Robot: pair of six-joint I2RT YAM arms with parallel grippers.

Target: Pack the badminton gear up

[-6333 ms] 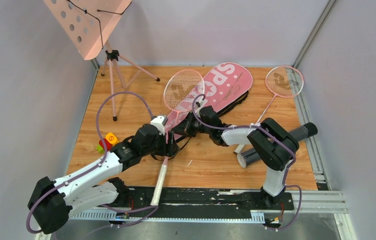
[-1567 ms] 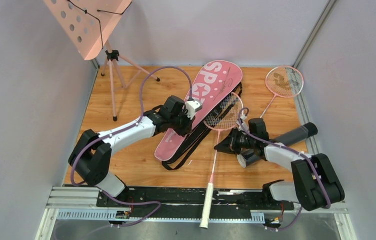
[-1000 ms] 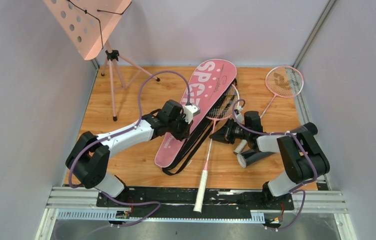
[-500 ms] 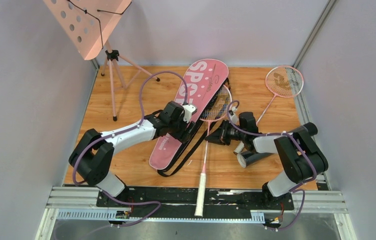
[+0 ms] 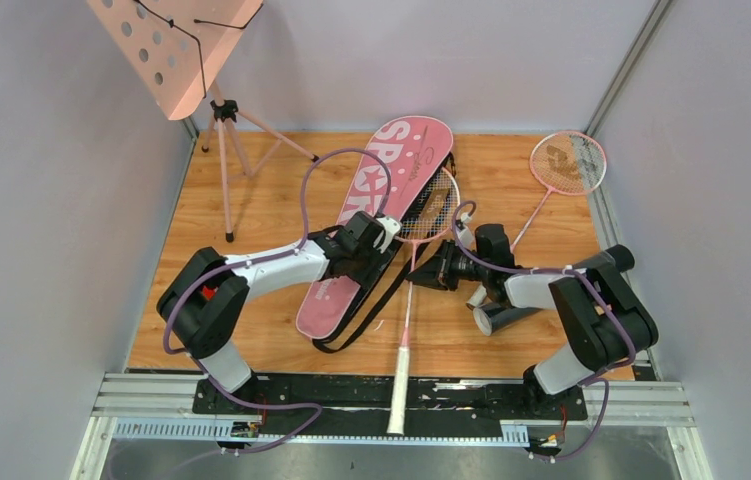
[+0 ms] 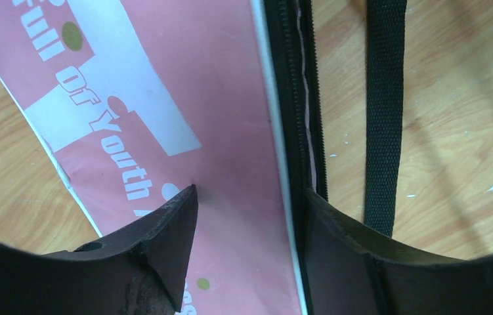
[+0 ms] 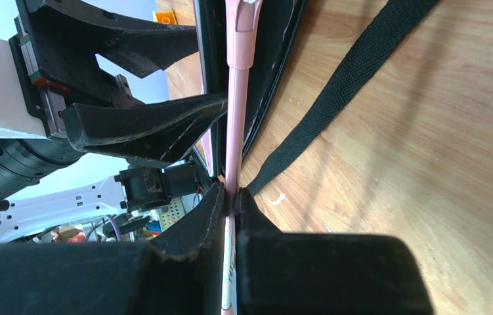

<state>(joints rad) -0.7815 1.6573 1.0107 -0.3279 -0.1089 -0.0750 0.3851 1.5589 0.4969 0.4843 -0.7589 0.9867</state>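
pink shaft of one racket (image 5: pixel 408 310) is clamped between the closed fingers of the right gripper (image 7: pixel 234 193), just short of the throat, as is shown plainly in the right wrist view. its long axis is laid almost straight away from the robot: white handle toward the near edge of the worktop (image 5: pixel 251 200), strung head at the far end, set against the right-hand edge of the racket bag (image 5: pixel 391 175). the bag is laid on a slant, wide lettered end far, narrow end near and to the left, so the two long axes are met only at the head. whether the head is already partly inside cannot be told from above. the left gripper (image 6: pixel 250 197) is held over the bag's upper panel with its fingers apart, the black zip edge (image 6: pixel 293 98) between them; nothing is gripped by it. the coming move is judged to turn on this: the bag's opening lies just left of the held racket, so the head would have to be swung leftward and slid along the bag's axis, with the flap lifted by the nearer left arm.
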